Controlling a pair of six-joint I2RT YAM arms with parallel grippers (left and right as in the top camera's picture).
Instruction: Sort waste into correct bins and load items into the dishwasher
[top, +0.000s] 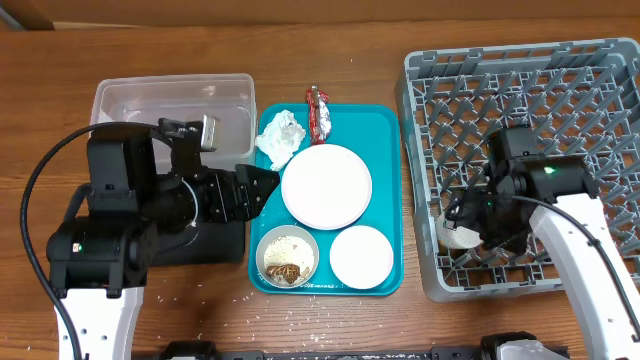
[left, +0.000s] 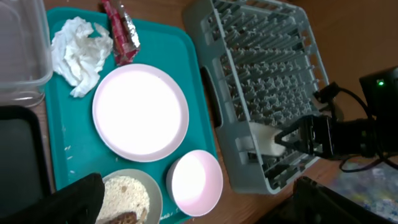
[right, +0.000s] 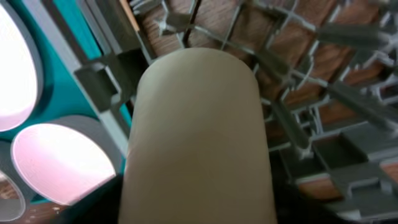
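Note:
My right gripper (top: 472, 228) is open around the small white cup (top: 460, 239), low inside the grey dish rack (top: 540, 90), at its front left corner; the cup fills the right wrist view (right: 196, 137). My left gripper (top: 262, 188) is open and empty over the teal tray's left edge. On that tray lie the crumpled napkin (top: 281, 136), the red wrapper (top: 319, 112), the white plate (top: 326, 186), the pale pink bowl (top: 361, 257) and a white bowl (top: 287, 256) holding rice crumbs and brown bits.
The clear tub (top: 175, 105) stands at the back left. The black tray (top: 215, 245) lies in front of it, mostly under my left arm. The teal serving tray (top: 385, 130) sits between bins and rack. Loose crumbs dot the teal tray's front edge.

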